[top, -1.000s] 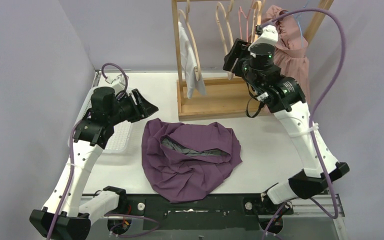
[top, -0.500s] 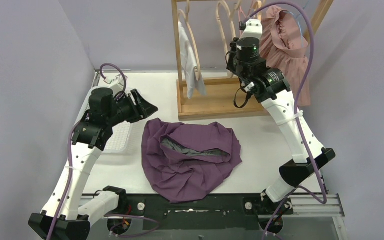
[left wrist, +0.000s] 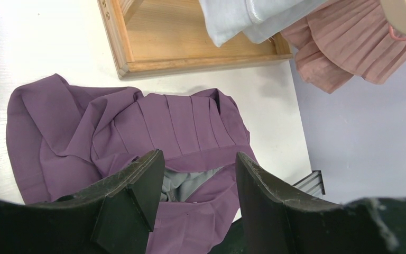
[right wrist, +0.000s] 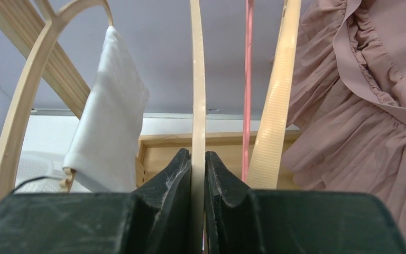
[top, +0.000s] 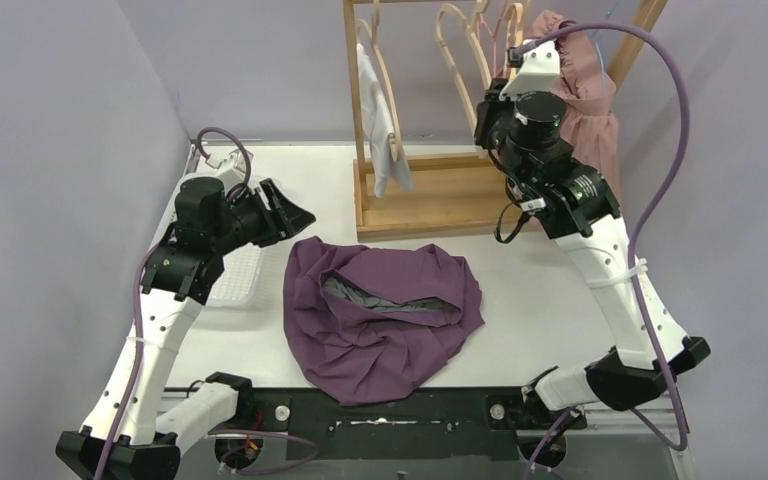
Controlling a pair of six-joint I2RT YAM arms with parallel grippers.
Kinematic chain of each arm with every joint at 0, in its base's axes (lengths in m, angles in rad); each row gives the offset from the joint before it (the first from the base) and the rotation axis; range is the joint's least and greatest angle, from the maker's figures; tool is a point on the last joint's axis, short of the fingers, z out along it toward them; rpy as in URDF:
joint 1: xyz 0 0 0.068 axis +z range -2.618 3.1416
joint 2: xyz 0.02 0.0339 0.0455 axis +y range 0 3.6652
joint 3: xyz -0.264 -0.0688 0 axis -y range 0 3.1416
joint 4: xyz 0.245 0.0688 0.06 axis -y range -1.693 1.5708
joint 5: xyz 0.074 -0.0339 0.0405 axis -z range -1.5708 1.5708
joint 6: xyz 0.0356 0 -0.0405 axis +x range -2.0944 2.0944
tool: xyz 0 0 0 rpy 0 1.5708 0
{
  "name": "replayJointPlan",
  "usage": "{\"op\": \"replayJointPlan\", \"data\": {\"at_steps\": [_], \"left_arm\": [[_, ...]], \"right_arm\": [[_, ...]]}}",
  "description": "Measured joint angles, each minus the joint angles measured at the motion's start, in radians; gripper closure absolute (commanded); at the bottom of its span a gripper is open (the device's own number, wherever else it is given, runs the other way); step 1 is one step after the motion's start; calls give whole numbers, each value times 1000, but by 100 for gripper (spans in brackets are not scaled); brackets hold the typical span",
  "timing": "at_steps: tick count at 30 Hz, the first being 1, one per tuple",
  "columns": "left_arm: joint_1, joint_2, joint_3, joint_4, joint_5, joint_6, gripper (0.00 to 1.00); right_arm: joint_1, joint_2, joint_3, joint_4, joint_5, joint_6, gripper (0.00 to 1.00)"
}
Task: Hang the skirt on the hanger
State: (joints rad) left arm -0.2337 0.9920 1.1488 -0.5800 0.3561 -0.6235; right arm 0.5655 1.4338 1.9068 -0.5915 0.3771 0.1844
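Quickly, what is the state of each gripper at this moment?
Left gripper: open, holding nothing.
Right gripper: closed on a pale wooden hanger on the rack.

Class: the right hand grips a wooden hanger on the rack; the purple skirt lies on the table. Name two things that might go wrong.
1. The right hand grips the wooden hanger close beside a pink hanger and a ruffled dress; lifting it out may snag either.
2. The purple skirt lies crumpled, so the open left hand may pinch several layers.
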Motion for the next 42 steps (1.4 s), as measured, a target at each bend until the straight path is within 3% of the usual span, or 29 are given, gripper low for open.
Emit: {"op": "replayJointPlan", "data": {"at_steps": [12,21,28,36,42], "left_arm": [[0,3,16,8,0,21,44],[-8,45,71,167,58,82,42],[-66,150,132,277,151,169,43],[-149,216,151,357,269,364,41],[-154,130,5,507,479,499,39]], "right_arm": [[5,-346,-429,51,-156,-7,100],[5,-692,-748,-54,-365,-16,100],[5,-819,-766,-197,-534,-53,100],[5,-852,-656,-391,-670,-147,100],[5,-846,-640,-439,-782,-198,100]]}}
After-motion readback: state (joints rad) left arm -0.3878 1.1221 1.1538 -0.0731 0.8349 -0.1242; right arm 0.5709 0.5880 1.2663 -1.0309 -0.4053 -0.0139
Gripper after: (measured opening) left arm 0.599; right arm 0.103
